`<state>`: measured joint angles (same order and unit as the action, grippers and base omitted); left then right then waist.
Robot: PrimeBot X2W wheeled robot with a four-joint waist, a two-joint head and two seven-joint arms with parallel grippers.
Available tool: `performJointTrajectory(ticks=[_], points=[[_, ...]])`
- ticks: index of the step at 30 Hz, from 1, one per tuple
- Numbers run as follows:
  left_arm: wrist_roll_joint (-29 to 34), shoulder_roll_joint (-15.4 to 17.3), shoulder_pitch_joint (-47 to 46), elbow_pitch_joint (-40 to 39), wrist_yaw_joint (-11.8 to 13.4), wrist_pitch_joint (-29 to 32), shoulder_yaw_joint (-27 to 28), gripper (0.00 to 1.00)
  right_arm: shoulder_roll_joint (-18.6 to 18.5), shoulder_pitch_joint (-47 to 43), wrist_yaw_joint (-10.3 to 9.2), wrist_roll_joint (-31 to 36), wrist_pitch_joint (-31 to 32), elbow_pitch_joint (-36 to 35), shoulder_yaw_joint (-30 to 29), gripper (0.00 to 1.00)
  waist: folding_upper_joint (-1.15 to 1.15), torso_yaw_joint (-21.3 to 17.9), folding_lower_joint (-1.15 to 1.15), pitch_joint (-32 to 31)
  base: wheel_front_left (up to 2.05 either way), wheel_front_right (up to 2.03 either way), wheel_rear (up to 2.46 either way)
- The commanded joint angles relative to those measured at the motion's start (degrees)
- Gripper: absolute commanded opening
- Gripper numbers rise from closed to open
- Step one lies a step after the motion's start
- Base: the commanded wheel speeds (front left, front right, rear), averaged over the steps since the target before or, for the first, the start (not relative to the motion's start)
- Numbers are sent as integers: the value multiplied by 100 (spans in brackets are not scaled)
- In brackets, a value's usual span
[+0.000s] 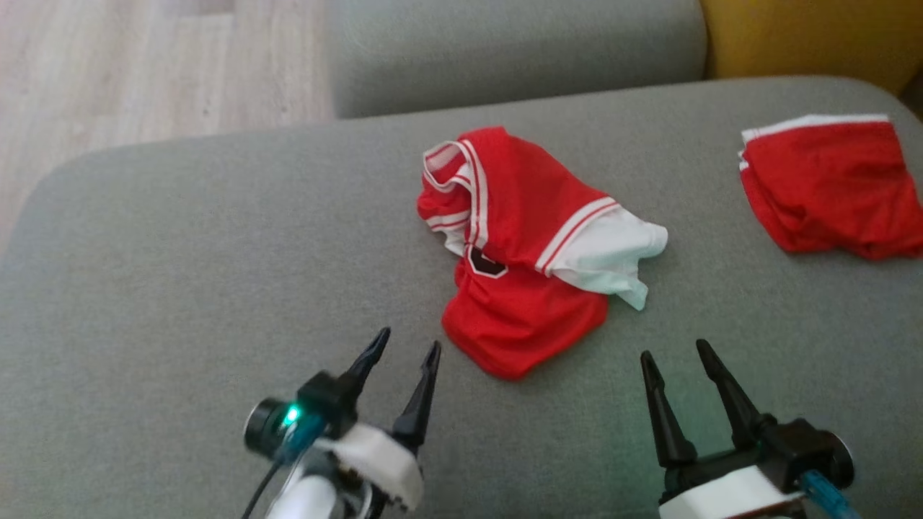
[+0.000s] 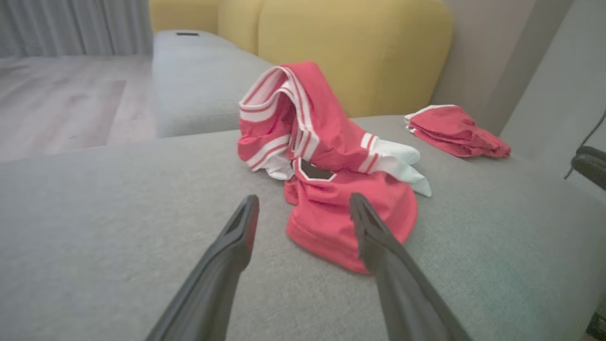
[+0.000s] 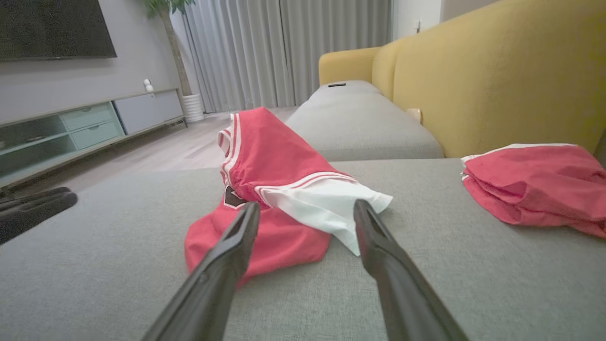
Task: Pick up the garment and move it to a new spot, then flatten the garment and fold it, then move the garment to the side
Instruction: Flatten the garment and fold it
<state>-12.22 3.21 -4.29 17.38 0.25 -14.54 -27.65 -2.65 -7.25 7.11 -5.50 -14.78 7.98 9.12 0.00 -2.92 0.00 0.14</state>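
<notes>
The crumpled garment (image 1: 526,245) is folded over itself, so its underside and inner layers are hidden. A dark emblem (image 1: 487,264) on it is partly covered by a fold of the same cloth and cannot be read. The second red garment (image 1: 829,187) is cut off by the right edge of the head view. The left pincer (image 1: 409,340) and the right pincer (image 1: 673,349) are cropped behind the wrist by the bottom edge. A dark shape (image 2: 589,166) at the right edge of the left wrist view is cut off and blurred. A small dark object (image 3: 337,85) on the far sofa seat (image 3: 360,118) cannot be identified. The television (image 3: 52,28) is cropped at the upper left corner.
</notes>
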Motion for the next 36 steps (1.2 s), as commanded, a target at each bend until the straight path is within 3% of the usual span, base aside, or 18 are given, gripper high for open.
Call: performJointTrajectory(ticks=[1,6,18,35,36], points=[[-115,-33,-565,149,-72,-46,25,100,-22,356,37,73,-22,-228,167,100,0,-124,0,210,0,0,0],[-613,-33,-1773,1101,-235,-46,-490,100,-49,572,37,145,-22,-386,169,100,0,-273,0,681,0,0,0],[-1511,-33,-3474,2539,-15,-46,-1397,100,-114,910,37,154,-22,-484,212,100,0,-559,0,1302,0,0,0],[-1538,-33,-4176,2622,41,-46,-1767,100,-63,1152,37,135,-22,-495,181,100,0,-724,0,1577,0,0,0],[-1454,-33,-4210,2598,32,-46,-1787,85,-59,1159,37,131,-22,-494,185,100,0,-743,0,1579,0,0,0]])
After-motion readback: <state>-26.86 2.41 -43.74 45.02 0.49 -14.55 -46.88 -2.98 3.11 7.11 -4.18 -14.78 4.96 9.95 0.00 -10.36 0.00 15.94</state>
